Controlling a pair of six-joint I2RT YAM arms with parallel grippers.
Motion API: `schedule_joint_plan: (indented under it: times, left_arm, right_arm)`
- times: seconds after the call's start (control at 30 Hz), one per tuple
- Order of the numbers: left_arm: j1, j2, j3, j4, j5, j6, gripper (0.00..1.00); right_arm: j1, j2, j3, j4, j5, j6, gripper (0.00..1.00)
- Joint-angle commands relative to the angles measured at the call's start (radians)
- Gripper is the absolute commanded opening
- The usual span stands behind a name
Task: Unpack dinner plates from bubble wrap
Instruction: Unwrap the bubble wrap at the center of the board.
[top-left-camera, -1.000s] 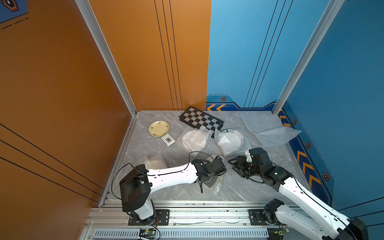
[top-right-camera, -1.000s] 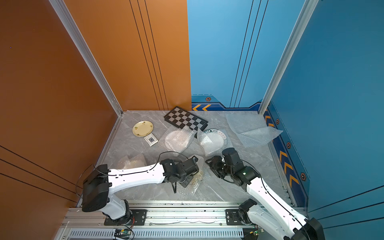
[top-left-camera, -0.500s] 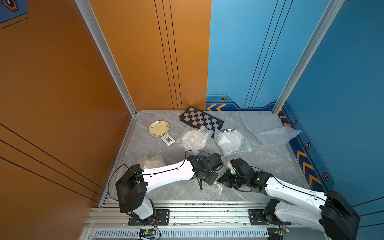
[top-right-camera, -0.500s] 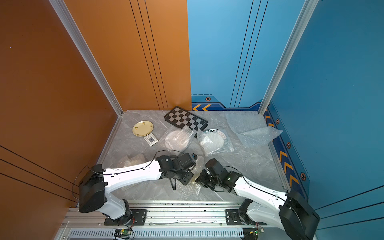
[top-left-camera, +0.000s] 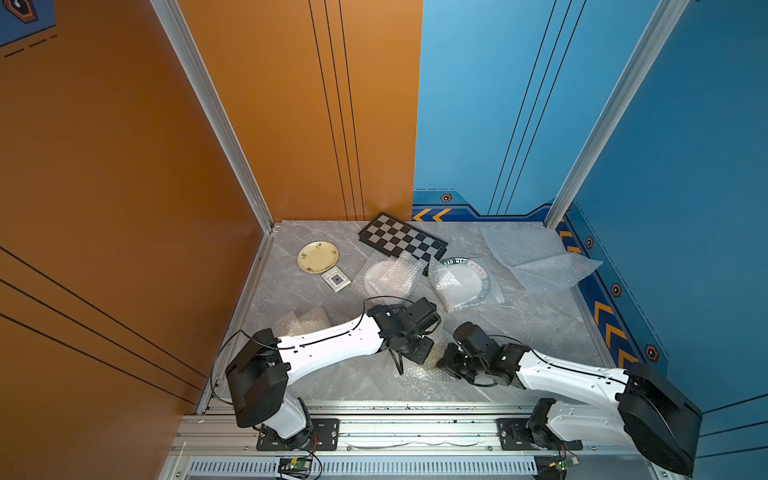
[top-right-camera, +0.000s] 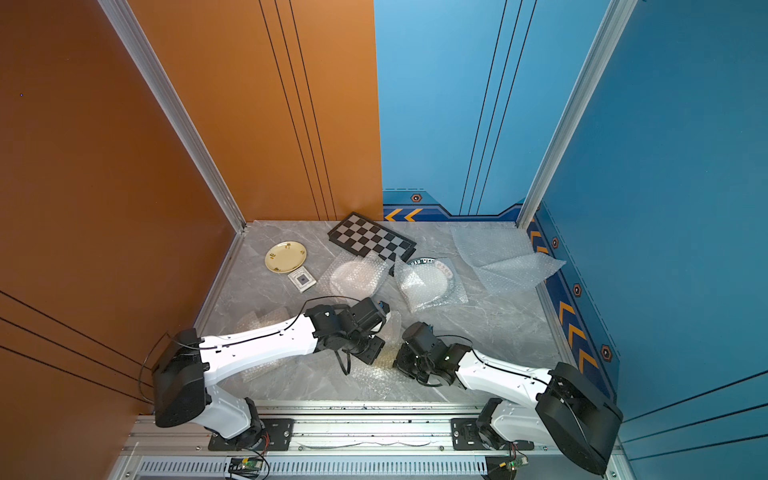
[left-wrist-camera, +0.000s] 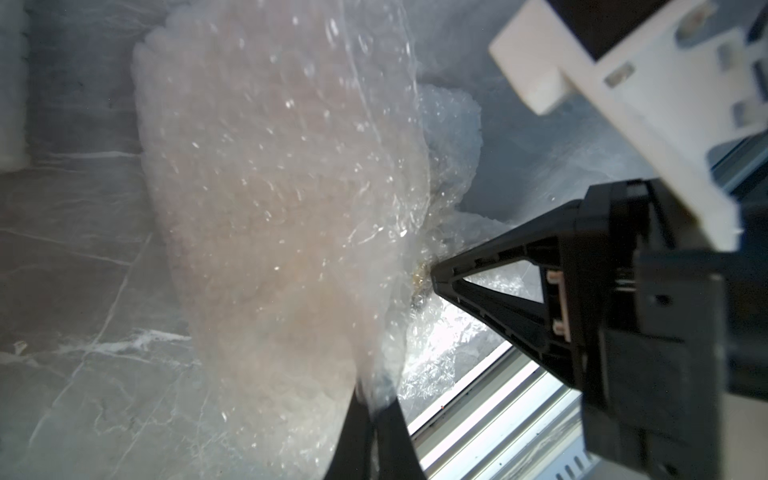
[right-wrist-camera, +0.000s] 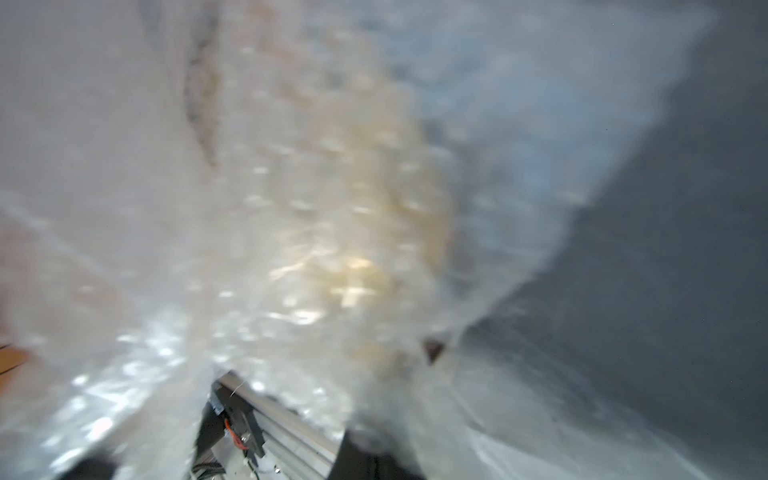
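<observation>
Right arm (top-left-camera: 561, 374) dropped low; both jaws pinched shut on bubble wrap (left-wrist-camera: 291, 208), seen only from left wrist.

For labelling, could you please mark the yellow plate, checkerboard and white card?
yellow plate (top-left-camera: 317, 257): in a top view, centre.
checkerboard (top-left-camera: 401, 242): in a top view, middle.
white card (top-left-camera: 336, 279): in a top view, centre.

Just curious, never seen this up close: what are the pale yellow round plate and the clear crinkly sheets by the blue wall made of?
Pale yellow round plate: probably glazed ceramic; smooth, slightly glossy, small painted sprigs.
Clear crinkly bubble wrap sheets: thin soft plastic; translucent, dotted with air pockets, folded and creased.
</observation>
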Motion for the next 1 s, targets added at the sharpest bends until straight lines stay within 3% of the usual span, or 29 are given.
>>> schedule_joint_plan:
  times: [0.0,0.23,0.47,0.73,0.97]
  left_arm:
    - [0.055,-0.059,0.014,0.036,0.072,-0.062,0.00]
    - [0.121,-0.086,0.015,0.086,0.138,-0.134,0.00]
    - [0.156,-0.181,-0.085,0.098,0.126,-0.189,0.00]
    - [0.257,-0.334,-0.270,0.113,0.133,-0.238,0.00]
    - [0.331,-0.411,-0.396,0.113,0.130,-0.251,0.01]
  right_arm:
    - [-0.009,0.003,-0.034,-0.075,0.060,0.004,0.00]
    - [-0.024,-0.003,-0.073,-0.106,0.056,-0.008,0.00]
    - [-0.047,-0.140,-0.083,-0.131,0.042,-0.026,0.00]
    - [-0.072,-0.289,0.000,-0.162,-0.024,-0.089,0.27]
    - [-0.118,-0.287,0.086,-0.250,-0.051,-0.149,0.35]
